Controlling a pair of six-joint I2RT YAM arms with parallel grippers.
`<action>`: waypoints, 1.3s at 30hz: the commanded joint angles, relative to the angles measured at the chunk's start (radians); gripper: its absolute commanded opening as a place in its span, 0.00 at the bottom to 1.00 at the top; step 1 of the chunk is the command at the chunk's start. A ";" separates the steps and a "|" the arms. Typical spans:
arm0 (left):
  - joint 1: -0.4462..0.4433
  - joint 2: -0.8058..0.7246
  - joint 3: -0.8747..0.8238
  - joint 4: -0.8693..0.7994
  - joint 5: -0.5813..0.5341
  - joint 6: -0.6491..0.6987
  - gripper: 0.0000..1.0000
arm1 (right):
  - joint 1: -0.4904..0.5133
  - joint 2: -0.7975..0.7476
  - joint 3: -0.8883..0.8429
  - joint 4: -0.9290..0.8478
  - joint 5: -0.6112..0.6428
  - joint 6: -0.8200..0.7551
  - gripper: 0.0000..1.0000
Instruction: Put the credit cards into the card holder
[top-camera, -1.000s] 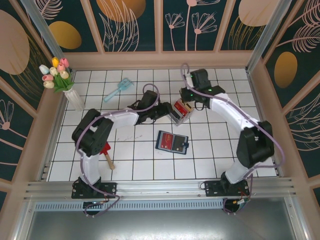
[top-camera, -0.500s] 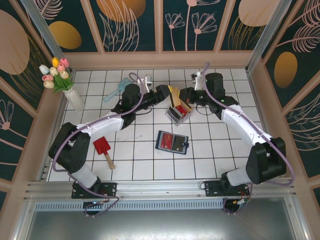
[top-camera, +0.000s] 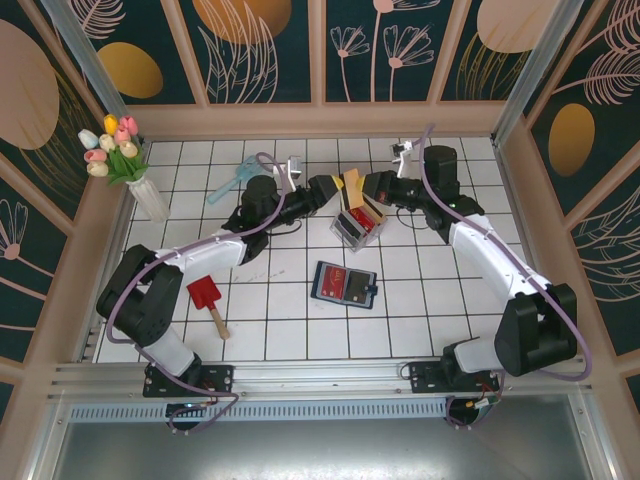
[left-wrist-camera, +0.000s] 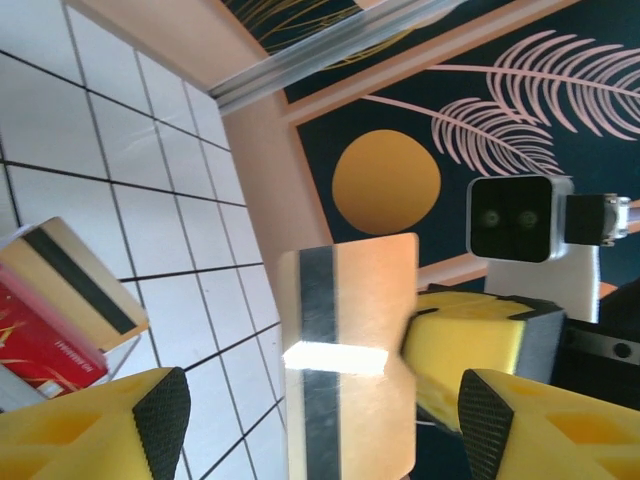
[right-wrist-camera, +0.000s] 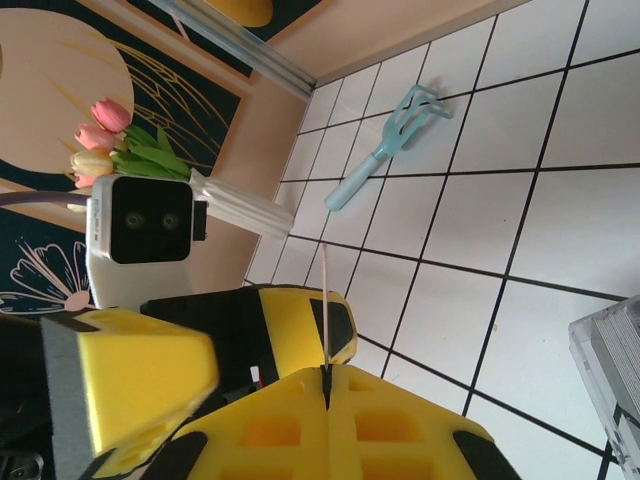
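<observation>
One tan card (top-camera: 350, 187) matters here: light, stiff, slick plastic, best pinched flat across both faces near an edge. Nearest the bases, the card holder (top-camera: 344, 284) lies on the counter (top-camera: 250, 310), with the rack (top-camera: 357, 230) just beyond. Farther out both arms reach inward, meeting above the rack; right fingers (right-wrist-camera: 290, 400) clamp the card's edge in the air, left fingers (left-wrist-camera: 160, 410) wide around it, apart from it

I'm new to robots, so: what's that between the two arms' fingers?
A tan-gold credit card, pinched by the right fingers and standing between the open left fingers; the left wrist view shows it best.
</observation>
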 joint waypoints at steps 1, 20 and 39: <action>0.002 -0.031 -0.002 -0.010 -0.028 0.030 0.72 | -0.009 -0.022 -0.008 0.075 -0.035 0.033 0.00; 0.004 -0.017 0.014 0.147 0.102 0.005 0.08 | -0.043 0.040 0.005 0.130 -0.229 0.092 0.02; 0.005 0.001 0.045 0.149 0.163 -0.020 0.14 | -0.062 0.059 0.080 -0.058 -0.374 -0.118 0.02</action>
